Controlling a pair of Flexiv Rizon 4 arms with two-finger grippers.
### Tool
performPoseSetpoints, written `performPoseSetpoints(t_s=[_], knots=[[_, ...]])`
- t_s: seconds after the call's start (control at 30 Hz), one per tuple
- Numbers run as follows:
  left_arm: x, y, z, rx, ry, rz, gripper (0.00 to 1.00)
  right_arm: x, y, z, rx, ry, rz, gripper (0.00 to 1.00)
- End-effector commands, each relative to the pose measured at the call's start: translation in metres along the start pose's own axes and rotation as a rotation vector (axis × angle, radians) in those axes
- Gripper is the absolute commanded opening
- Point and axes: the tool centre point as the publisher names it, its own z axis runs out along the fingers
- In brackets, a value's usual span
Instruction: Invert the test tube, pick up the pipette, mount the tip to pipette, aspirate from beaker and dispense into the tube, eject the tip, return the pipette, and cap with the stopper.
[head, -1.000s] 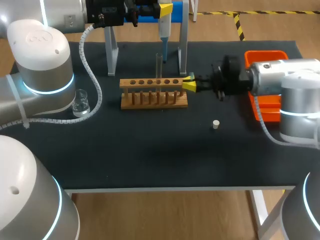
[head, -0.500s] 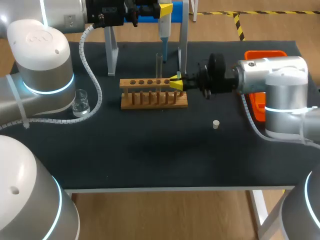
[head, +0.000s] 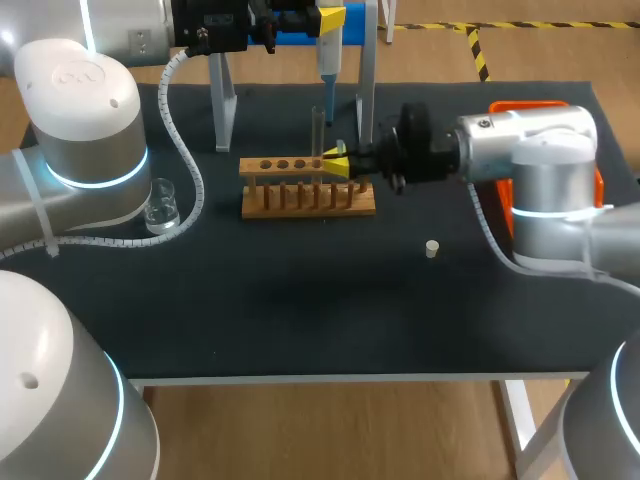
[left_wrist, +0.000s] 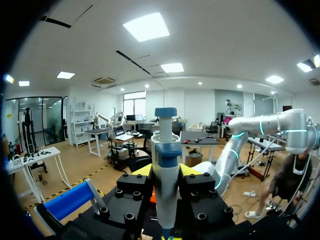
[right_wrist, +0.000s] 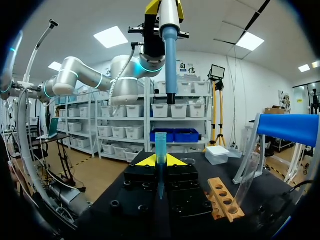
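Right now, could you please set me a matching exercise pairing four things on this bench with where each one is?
1 blue-and-white pipette
2 clear blue plastic pipette tip
3 small white stopper
4 clear glass beaker

A loose on the black mat
B in the right tool
C standing at the mat's left side
D in the left tool

Pairs: 1-D, 2-B, 3-A, 4-C

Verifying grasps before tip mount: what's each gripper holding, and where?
Left gripper is shut on the pipette, fingers on either side of its white barrel. Right gripper is shut on the pipette tip, around mid-length, wide end out past the fingers.
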Motion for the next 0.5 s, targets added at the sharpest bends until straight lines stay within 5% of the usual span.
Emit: performPoseSetpoints(t_s=[0.03, 0.5], knots=[[-0.001, 0.0, 0.0, 0.002, 0.003, 0.0, 0.0, -0.005, -0.002, 0.006, 0.0, 0.006, 0.002, 0.0], [-0.001, 0.0, 0.0, 0.002, 0.003, 0.0, 0.0, -0.008, 0.003, 0.016, -0.001, 0.013, 0.007, 0.0]])
